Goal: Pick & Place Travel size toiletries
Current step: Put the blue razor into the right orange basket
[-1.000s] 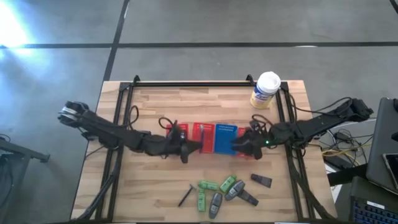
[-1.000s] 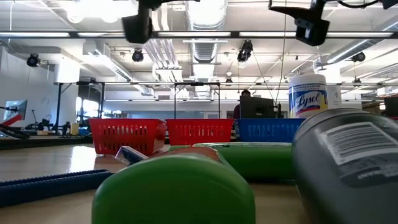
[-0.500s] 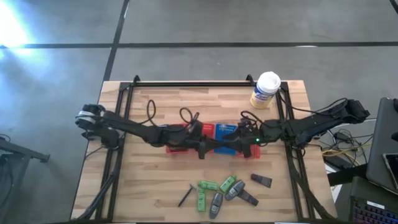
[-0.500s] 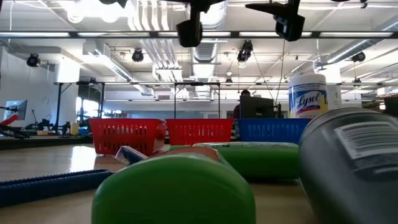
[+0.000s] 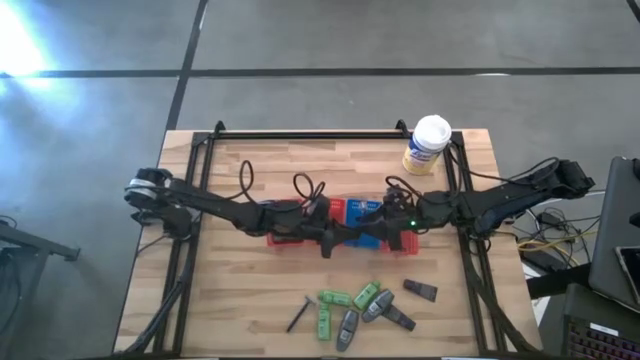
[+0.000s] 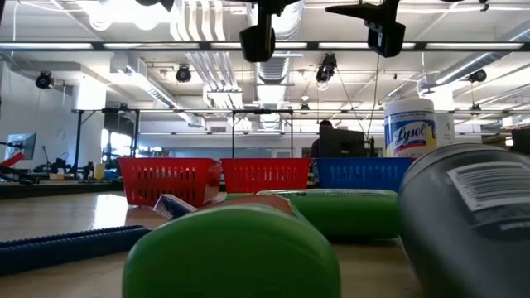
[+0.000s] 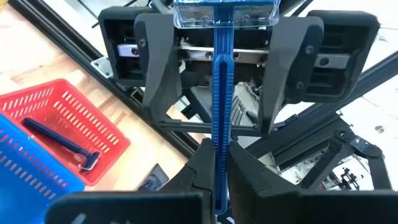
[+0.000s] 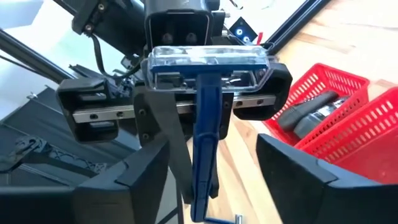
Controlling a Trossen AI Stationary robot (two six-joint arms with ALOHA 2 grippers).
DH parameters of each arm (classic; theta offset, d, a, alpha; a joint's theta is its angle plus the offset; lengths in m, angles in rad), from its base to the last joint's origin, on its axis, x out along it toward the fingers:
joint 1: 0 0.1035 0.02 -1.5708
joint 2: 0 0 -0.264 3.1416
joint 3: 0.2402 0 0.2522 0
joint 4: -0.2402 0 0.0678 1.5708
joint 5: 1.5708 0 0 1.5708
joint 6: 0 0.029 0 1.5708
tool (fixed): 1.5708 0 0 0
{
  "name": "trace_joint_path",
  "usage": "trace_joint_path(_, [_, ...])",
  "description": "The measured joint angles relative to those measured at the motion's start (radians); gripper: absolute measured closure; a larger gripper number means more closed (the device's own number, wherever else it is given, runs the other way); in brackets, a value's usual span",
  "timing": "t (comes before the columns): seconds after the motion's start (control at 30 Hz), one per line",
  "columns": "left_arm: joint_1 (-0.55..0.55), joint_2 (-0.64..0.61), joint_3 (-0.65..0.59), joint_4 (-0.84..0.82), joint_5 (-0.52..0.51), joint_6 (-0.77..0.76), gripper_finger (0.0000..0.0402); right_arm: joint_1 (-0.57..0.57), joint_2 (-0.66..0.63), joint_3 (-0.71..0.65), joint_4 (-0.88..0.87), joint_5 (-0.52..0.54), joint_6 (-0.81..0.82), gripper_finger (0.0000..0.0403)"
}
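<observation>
Left gripper [image 5: 330, 240] pinched shut on a blue razor [image 7: 221, 118], above the baskets [image 5: 362, 216] mid-table. Right gripper [image 5: 377, 232] faces it, fingers spread wide (razor between them, untouched). Other toiletries [image 5: 360, 305] near the front edge.

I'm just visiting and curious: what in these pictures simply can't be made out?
- High view: the arms cover most of the red baskets and the blue basket, so their contents are hidden.
- Low view: a green pack and a grey tube sit so close that they block the table behind.
- Left wrist view: the picture's top edge cuts off the upper end of the blue razor.
</observation>
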Motion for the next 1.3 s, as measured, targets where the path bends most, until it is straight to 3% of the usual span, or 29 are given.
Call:
trace_joint_path(0.33, [-0.001,0.006,0.001,0.001,-0.026,0.022,0.0380,-0.001,0.001,0.000,-0.001,0.008,0.004,0.0284])
trace_joint_path(0.53, [-0.001,0.005,0.000,-0.008,-0.045,0.028,0.0313,-0.002,0.001,0.000,-0.026,0.030,0.002,0.0373])
trace_joint_path(0.8, [-0.007,-0.011,0.000,-0.184,-0.015,-0.032,0.0242,-0.016,-0.004,-0.001,-0.211,0.062,0.098,0.0376])
trace_joint_path(0.97, [-0.009,-0.070,0.000,-0.446,-0.014,-0.037,0.0223,-0.015,-0.021,-0.001,-0.438,0.081,0.268,0.0374])
trace_joint_path(1.13, [-0.009,-0.155,-0.002,-0.722,-0.101,-0.031,0.0220,-0.014,-0.045,-0.001,-0.733,0.081,0.461,0.0374])
trace_joint_path(1.3, [-0.008,-0.232,-0.003,-0.886,-0.203,-0.003,0.0220,-0.018,-0.057,-0.001,-0.950,0.027,0.626,0.0371])
